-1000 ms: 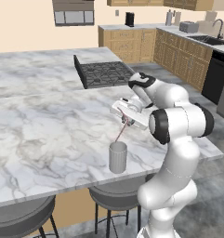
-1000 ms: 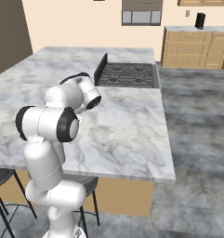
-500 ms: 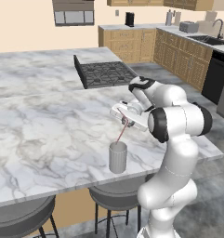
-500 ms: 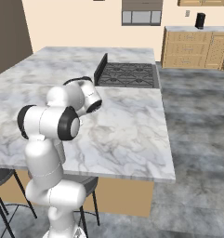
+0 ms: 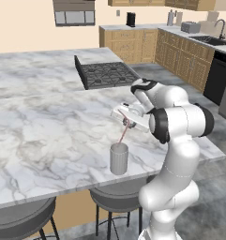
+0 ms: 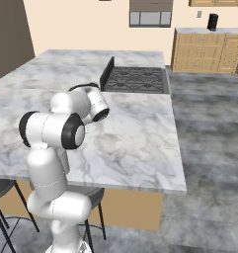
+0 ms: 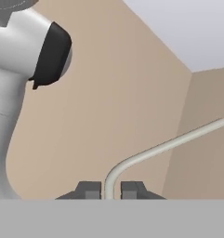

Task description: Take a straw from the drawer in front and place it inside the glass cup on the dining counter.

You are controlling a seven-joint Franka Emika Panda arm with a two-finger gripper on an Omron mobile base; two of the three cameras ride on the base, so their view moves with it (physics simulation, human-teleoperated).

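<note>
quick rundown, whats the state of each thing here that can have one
gripper: shut on the straw
straw: held tilted, lower end inside the cup
glass cup: upright on the marble counter, near its front edge
stools: tucked under the counter edge

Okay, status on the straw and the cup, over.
Pincer shut on straw. Straw's lower end in glass cup on dining counter. Nothing beside the cup.

One straw (image 5: 124, 132), one glass cup (image 5: 118, 158), two stools (image 5: 115, 197)
</note>
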